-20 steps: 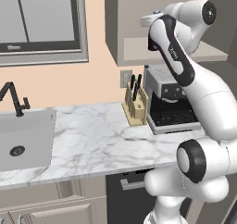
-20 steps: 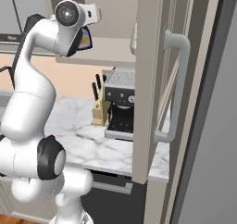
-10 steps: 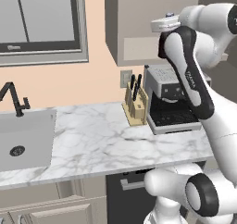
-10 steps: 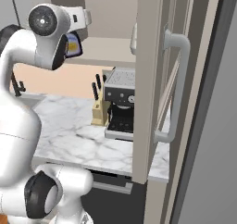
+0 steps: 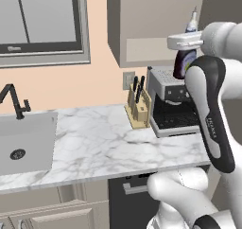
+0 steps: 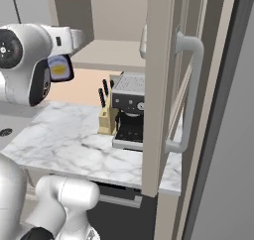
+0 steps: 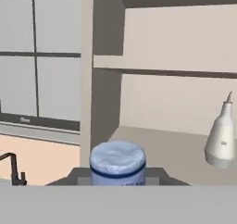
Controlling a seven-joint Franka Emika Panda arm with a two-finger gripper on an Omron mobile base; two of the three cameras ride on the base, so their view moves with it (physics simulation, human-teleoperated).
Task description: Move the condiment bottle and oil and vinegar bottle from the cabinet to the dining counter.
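Hand view: the blue cap of the condiment bottle sits right at the bottom edge, and the gripper is closed on this bottle, holding it out in front of the cabinet. Inside the cabinet, the oil and vinegar bottle stands upright on the pale lower shelf, toward its right side and well apart from the held bottle. Left of the cabinet's side wall, a grey-framed window shows, with a dark tap below it.

In the left base view the dark bottle hangs under the white hand, in front of the cabinet and above the coffee machine, which stands on the marble tabletop below the cabinet. A knife block stands just left of the machine.
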